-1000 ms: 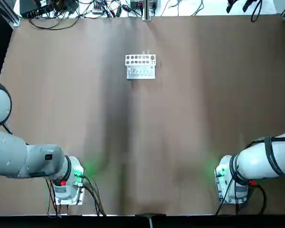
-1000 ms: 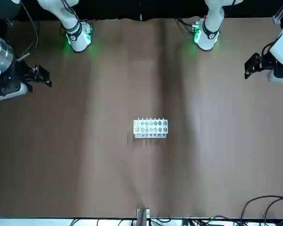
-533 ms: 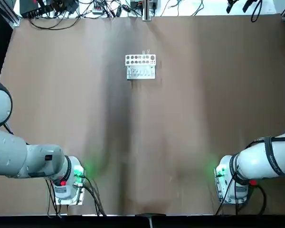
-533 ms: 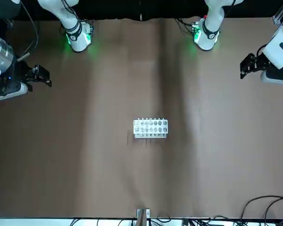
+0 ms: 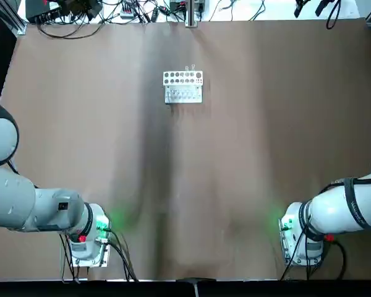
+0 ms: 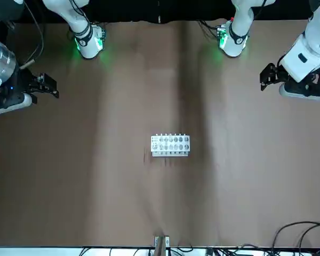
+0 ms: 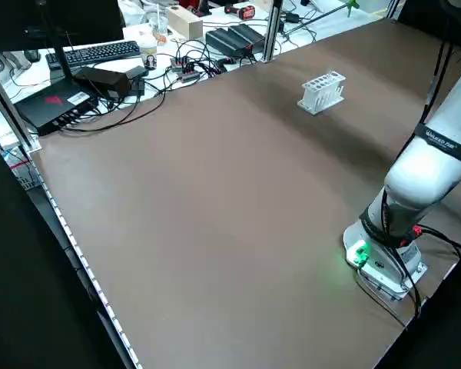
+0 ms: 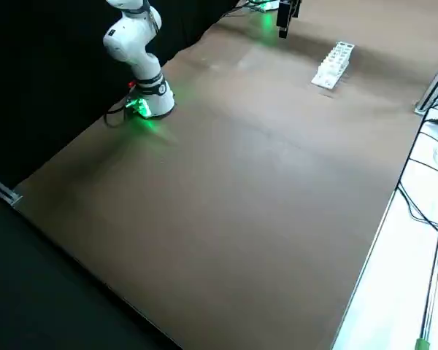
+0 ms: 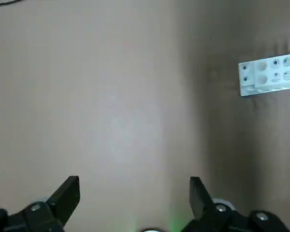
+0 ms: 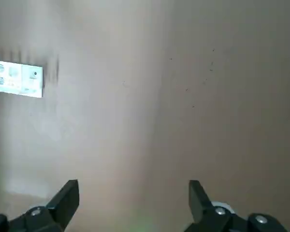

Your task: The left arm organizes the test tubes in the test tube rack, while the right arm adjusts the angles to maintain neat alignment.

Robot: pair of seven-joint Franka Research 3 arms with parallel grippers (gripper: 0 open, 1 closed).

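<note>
Rack standing at the upper centre of the top view, with both grippers held well apart from it.
The test tube rack (image 5: 183, 88) could be tipped or pushed if a thin test tube (image 5: 187, 68) (2 tips seem visible) were caught off-centre by the left gripper (image 9: 135, 188), seen upper right in the front view; its fingers are spread, empty. If the right gripper (image 10: 134, 191), upper left there, also released and empty, were brought in simultaneously, a collision could be caused.

You get soft light on the brown table (image 5: 235, 154), with pale glare, dark shadow bands and green glow beside both arm bases (image 5: 99, 232)
</note>
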